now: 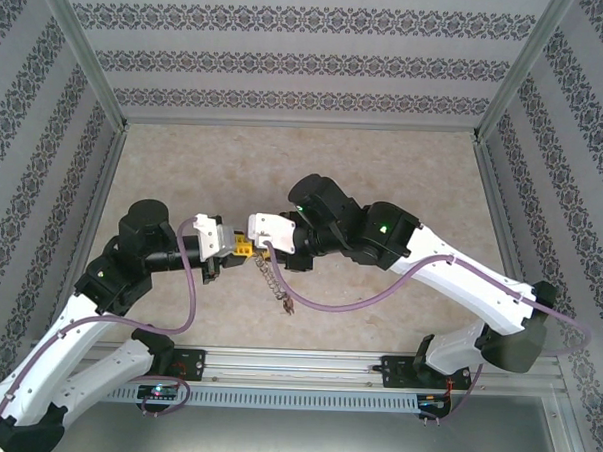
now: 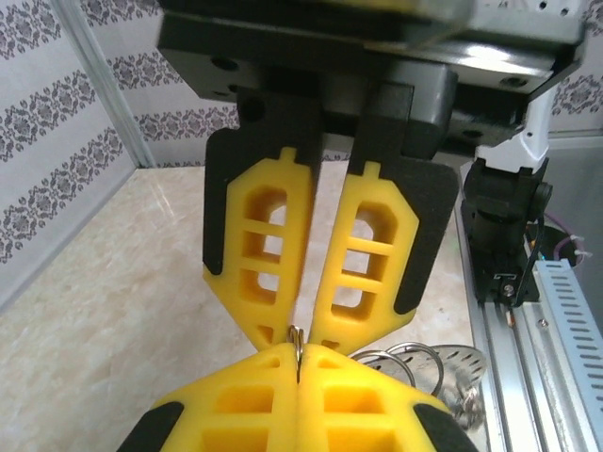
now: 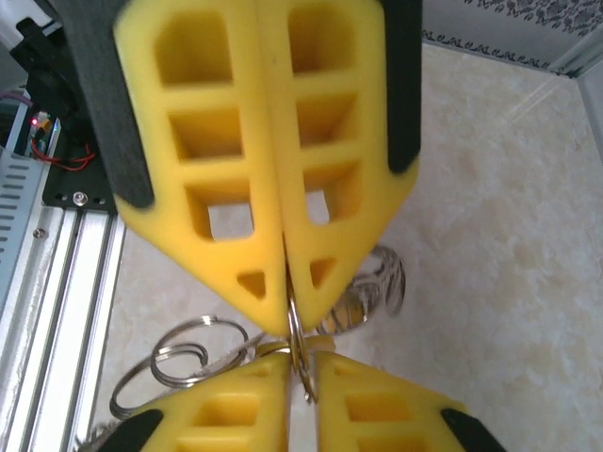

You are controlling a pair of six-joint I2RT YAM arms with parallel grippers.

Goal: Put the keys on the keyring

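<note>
Clenched on keyring (image 3: 296, 341) w/ left gripper (image 2: 295, 330) only, right gripper (image 3: 287, 315) slightly open around it; pinned edge-on at left nose. Prob. light, stiff, slick: best nipped on bare rim, clear of loose rings (image 3: 188, 350) beside right tips.

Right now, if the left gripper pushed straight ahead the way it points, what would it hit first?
The right gripper: its yellow fingertips sit tip to tip against the left gripper, which alone is pinching one thin metal ring. Hardly any gap shows between them.
</note>
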